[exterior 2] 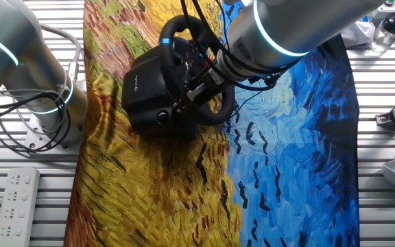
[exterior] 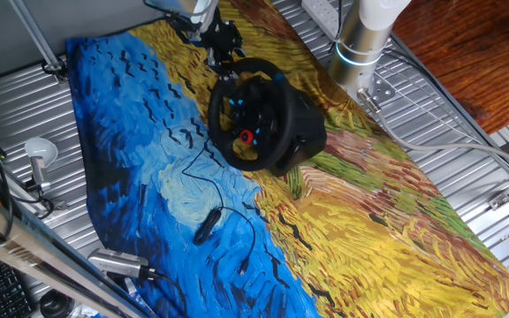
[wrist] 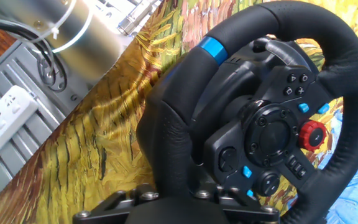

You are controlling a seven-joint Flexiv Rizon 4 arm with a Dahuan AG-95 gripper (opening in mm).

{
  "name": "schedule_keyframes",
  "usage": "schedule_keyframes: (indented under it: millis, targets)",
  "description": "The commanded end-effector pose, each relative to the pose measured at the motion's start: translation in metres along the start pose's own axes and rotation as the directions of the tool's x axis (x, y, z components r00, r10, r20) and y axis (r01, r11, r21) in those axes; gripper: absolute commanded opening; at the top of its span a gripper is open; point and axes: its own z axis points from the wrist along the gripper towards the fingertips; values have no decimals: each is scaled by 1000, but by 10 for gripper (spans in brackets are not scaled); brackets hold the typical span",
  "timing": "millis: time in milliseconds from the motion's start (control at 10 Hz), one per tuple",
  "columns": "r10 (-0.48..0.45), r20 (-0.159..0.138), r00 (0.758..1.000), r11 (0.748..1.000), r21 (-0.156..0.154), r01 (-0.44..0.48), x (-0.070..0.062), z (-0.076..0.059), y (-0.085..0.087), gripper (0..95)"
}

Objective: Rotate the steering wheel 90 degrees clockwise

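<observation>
Your jaws sit at the rim of the steering wheel [wrist: 272,118]; in the hand view the thick black rim runs straight down into the black gripper [wrist: 169,208] hardware at the bottom edge, so they look clenched on the rim, though the fingertips themselves are hidden there. In one fixed view the gripper [exterior: 222,46] meets the far top of the steering wheel [exterior: 253,113]; in the other fixed view the gripper [exterior 2: 196,82] and the arm's silver wrist cover much of the steering wheel [exterior 2: 196,65].

Look at the wheel itself: a thick, round, black rim with a stitched leather look and one bright blue band across it. The hub is black, with a round centre plate ringed by screws, a red knob [wrist: 313,134] beside it, a few small blue-lit buttons, and a group of four small buttons further up. It stands tilted on a bulky black base [exterior 2: 146,92] that rests on the painted cloth [exterior: 369,238], on the yellow part close to where yellow meets blue.

Further out, a small black device with a thin cable [exterior: 206,225] lies on the blue part of the cloth, nearer the camera in one fixed view and apart from the wheel. The cloth covers a ribbed metal surface [exterior 2: 33,206]. A white power strip [exterior 2: 14,199] lies on that metal at the left of the other fixed view, near the arm's silver base [exterior 2: 43,110].
</observation>
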Motion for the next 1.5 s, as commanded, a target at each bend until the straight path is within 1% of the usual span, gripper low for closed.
schedule_keyframes:
  millis: [100, 400, 600, 700, 800, 900, 1000, 1200, 1300, 1500]
  targets:
    - [37, -2, 999, 999, -3, -37, -6, -8, -2, 570]
    - [84, -2, 996, 996, 0, -84, -9, -11, -3, 570]
    - [117, -4, 993, 993, -2, -117, -17, -16, -8, 570]
    - [138, -8, 990, 990, -5, -138, -24, -19, -13, 570]
    - [148, -8, 989, 989, -5, -148, -29, -20, -17, 570]
    - [176, -9, 984, 984, -7, -176, -47, -20, -32, 570]
    - [233, -4, 973, 973, -10, -233, -61, -22, -42, 570]
    - [324, -4, 946, 946, -16, -324, -73, -26, -48, 570]
    - [369, -5, 929, 929, -16, -369, -72, -27, -46, 570]
    - [425, -1, 905, 905, -17, -425, -68, -31, -41, 570]
